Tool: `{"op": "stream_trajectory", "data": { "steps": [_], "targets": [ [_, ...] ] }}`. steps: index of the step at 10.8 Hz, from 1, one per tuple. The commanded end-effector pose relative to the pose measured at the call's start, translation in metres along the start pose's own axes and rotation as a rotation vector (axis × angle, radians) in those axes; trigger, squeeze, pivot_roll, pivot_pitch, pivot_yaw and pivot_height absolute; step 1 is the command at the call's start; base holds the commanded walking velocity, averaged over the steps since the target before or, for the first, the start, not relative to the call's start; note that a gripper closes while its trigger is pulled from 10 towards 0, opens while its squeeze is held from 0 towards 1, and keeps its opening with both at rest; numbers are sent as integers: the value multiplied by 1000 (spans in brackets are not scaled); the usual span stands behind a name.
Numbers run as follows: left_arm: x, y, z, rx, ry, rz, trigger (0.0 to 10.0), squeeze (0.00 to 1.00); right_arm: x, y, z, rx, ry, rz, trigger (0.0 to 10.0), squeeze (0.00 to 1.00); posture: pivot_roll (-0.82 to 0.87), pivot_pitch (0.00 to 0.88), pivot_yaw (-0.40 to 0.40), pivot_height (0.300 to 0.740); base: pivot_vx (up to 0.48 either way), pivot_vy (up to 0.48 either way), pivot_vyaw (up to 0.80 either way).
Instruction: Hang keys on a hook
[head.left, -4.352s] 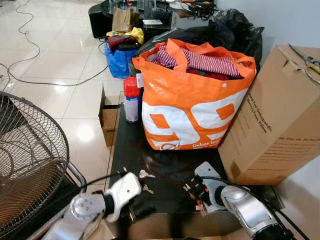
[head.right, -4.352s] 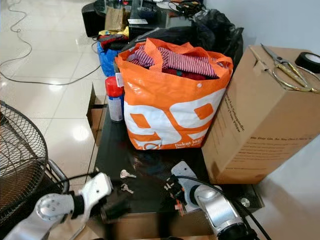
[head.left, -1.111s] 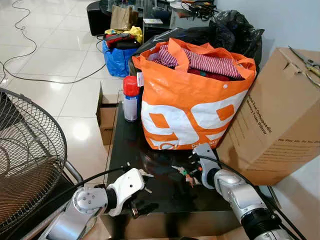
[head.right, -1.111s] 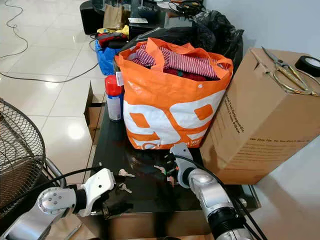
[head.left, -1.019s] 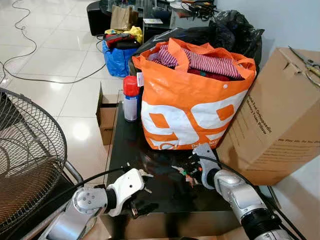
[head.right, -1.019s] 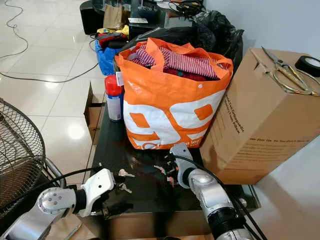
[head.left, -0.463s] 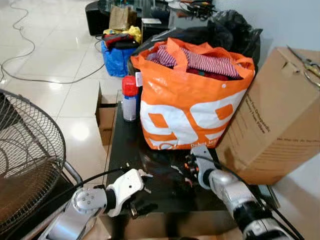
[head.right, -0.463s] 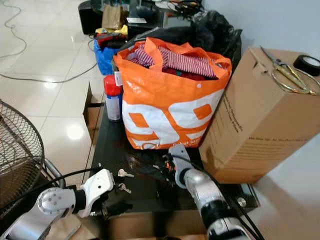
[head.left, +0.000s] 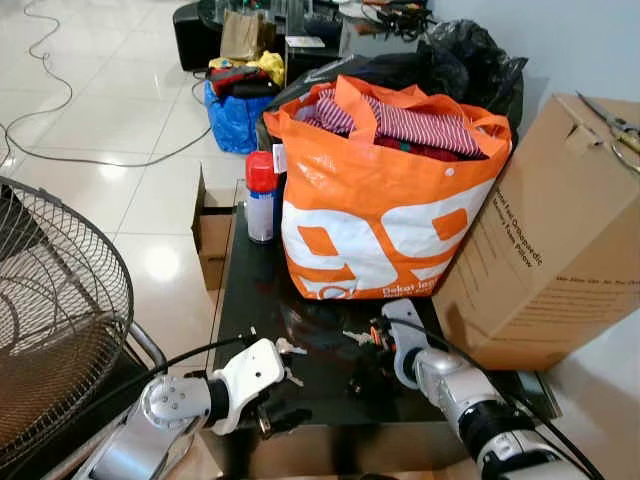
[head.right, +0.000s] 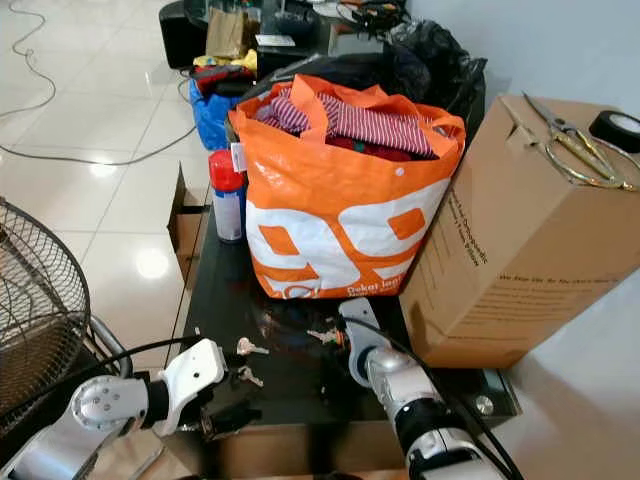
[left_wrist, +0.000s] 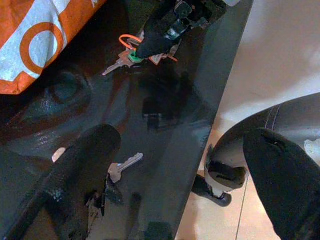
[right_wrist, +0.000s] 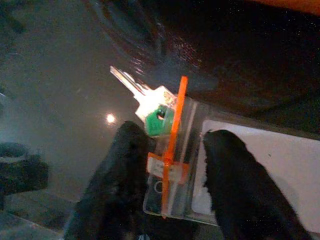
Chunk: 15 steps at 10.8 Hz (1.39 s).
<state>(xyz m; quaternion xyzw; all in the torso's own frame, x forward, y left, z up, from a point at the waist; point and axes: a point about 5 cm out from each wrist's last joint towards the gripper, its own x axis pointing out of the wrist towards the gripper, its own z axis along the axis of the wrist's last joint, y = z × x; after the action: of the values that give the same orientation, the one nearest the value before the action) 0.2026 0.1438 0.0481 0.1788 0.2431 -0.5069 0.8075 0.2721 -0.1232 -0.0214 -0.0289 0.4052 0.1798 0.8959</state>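
Right wrist view: the keys (right_wrist: 150, 102), with a green cap, orange loop and clear tag, lay on the black table (head.left: 300, 310), between the right gripper (right_wrist: 172, 165) fingers.
Right gripper: parted around the keys, not clamped.
Left gripper (left_wrist: 170, 185): spread wide, over a loose key (left_wrist: 122, 166).
Orange bag (head.left: 385, 205): behind the keys.
Cardboard box (head.left: 555, 230): right of the bag.

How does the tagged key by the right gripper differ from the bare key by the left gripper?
The tagged key carries a green cap, orange loop and clear tag; the bare key is plain metal. The tagged key lies between the right gripper fingers; the bare key lies beside the left gripper, ungripped. Both rest on the black table.
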Motion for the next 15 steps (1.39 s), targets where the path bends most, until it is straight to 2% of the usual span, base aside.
{"op": "stream_trajectory", "data": {
  "steps": [1,4,8,10,12,13,14,15],
  "targets": [
    [-1,0,2,9,-5,-7,10000,0,0,-4,6,18,-24,-18,0,0,-14,21,-103,740,0,0,0],
    [-2,0,2,12,-1,-14,10000,0,2,-4,1,53,-12,-42,0,0,-12,27,-98,740,0,0,0],
    [-4,0,3,14,4,-17,10000,0,5,0,-2,54,1,-42,0,0,-1,31,-96,740,0,0,0],
    [-3,2,2,15,2,1,10000,0,4,-2,-1,52,-10,-39,0,0,6,15,-91,740,0,0,0],
    [-2,8,3,-12,-44,99,10000,0,-1,-12,3,27,-47,1,0,0,22,0,-83,740,0,0,0],
    [-4,14,8,-60,-111,176,10000,0,-6,-18,8,10,-88,16,0,0,26,0,-81,740,0,0,0],
    [-7,22,17,-150,-220,292,10000,0,-19,-27,14,-29,-143,18,0,0,13,0,-66,740,0,0,0],
    [-11,26,27,-177,-276,397,10000,0,-35,-32,20,-80,-197,7,0,0,2,0,-60,740,0,0,0]
  ]
}}
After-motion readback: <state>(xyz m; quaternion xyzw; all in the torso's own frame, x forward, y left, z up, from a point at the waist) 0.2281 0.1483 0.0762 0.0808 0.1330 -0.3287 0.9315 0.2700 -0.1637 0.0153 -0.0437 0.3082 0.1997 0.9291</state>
